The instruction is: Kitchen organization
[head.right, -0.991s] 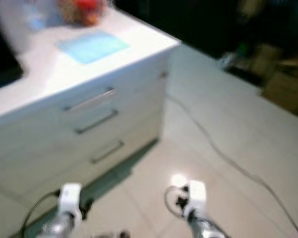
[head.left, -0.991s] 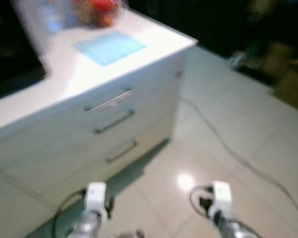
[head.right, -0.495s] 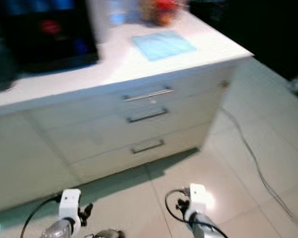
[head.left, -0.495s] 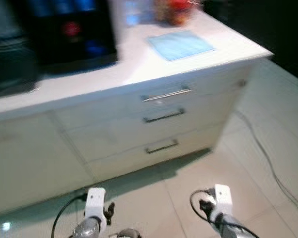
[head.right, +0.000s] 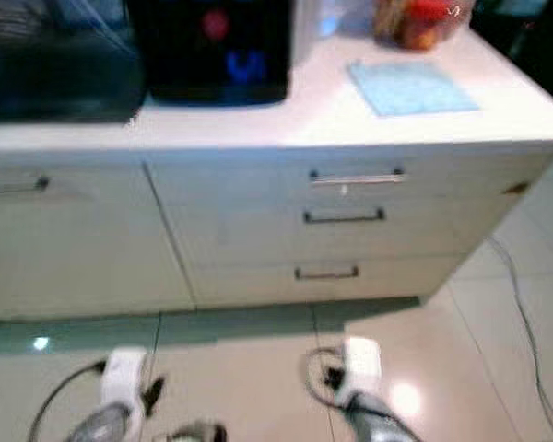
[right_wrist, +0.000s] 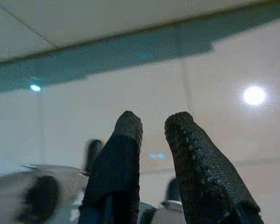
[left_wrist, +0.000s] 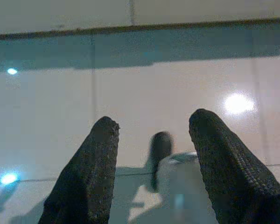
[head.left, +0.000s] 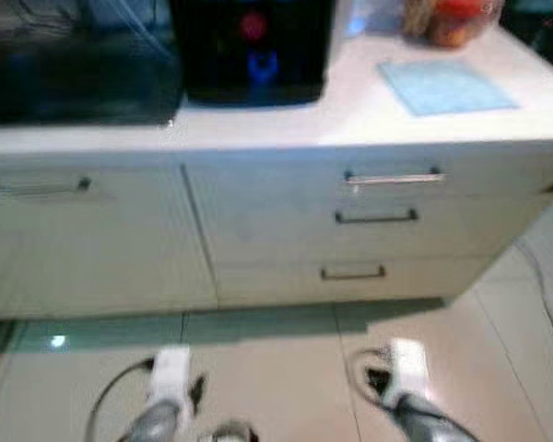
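Camera swung left, jar (head.left: 452, 20) holding red items

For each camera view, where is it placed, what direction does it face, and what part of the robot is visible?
Left eye and right eye views: on the head, looking forward and down at the white counter, its drawers and both arms.
Left wrist view: along the left gripper, open, toward the floor.
Right wrist view: along the right gripper, slightly open, toward the floor.
Both wrist views share the tiled floor and the cabinet base.
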Robot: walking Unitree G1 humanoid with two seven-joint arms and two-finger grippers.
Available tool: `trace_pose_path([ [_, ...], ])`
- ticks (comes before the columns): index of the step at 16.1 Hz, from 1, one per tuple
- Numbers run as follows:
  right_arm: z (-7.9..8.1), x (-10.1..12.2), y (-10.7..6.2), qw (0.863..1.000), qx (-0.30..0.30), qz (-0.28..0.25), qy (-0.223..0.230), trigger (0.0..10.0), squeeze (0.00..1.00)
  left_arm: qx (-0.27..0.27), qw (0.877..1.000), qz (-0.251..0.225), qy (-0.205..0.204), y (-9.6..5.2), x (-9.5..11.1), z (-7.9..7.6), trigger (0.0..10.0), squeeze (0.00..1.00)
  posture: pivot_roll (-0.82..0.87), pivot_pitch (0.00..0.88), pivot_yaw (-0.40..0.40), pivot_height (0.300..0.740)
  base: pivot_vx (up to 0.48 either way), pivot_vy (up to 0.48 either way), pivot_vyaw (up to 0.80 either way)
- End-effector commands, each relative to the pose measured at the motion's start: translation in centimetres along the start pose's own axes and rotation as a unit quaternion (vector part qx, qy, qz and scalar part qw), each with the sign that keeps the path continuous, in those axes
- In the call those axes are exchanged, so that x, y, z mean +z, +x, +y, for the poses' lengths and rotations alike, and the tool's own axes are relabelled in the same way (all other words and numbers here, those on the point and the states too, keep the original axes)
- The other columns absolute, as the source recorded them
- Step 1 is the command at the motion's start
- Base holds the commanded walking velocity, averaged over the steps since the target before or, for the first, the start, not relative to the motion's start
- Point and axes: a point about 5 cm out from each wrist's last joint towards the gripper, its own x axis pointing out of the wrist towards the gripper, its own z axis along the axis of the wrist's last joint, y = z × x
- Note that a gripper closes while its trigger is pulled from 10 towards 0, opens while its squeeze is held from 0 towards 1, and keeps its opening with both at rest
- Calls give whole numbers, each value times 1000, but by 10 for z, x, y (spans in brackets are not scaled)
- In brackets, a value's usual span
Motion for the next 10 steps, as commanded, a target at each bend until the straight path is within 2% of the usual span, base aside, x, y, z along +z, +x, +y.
trace_pose_path([
  [1, -9, 0, -2, 1000, -12, 0, 3, 10000, 0, -1, 1000, 1, -3, 0, 0, -4, 10000, 0, 35, 60, 12, 740, 0, 0, 800],
  [5, -9, 0, -2, 1000, -13, -1, 10, 10000, 0, 1, 1000, -1, -6, 0, 0, -4, 10000, 0, 38, 63, 11, 740, 0, 0, 0],
  [9, -11, 1, -3, 1000, -16, -8, 21, 10000, 0, 9, 1000, -5, -26, 0, 1, -3, 10000, 0, 38, 67, 9, 740, 0, 0, 0],
  [10, -11, 1, -3, 1000, -15, -8, 21, 10000, 0, 11, 1000, -3, -24, 0, 0, -2, 10000, 0, 37, 68, 9, 740, 0, 398, 0],
])
